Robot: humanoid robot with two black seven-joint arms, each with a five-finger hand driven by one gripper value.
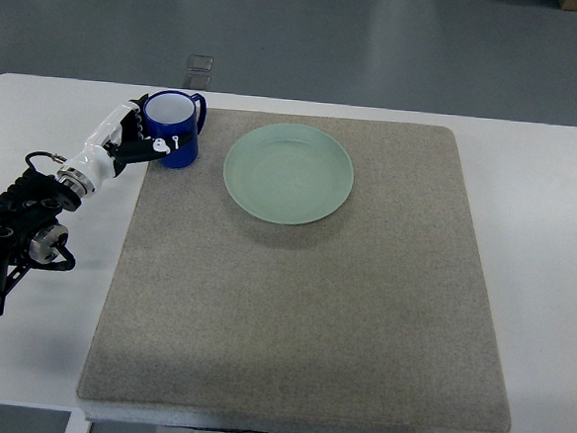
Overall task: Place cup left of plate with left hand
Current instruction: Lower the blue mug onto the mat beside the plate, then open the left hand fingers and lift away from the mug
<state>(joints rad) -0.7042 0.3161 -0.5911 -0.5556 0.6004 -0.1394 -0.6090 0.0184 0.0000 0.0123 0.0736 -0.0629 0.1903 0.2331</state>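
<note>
A blue cup (179,120) with a white inside stands upright on the far left corner of the grey mat (302,307), its handle pointing to the far right. It is just left of the pale green plate (289,172), with a small gap between them. My left hand (148,130) comes in from the left edge. Its black fingers (161,145) are wrapped around the cup's left side, the thumb across the front. The right arm does not show.
The mat lies on a white table (545,225). A small clear object (199,69) sits at the table's far edge behind the cup. My left forearm, with black cabling, lies over the table's left side (20,227).
</note>
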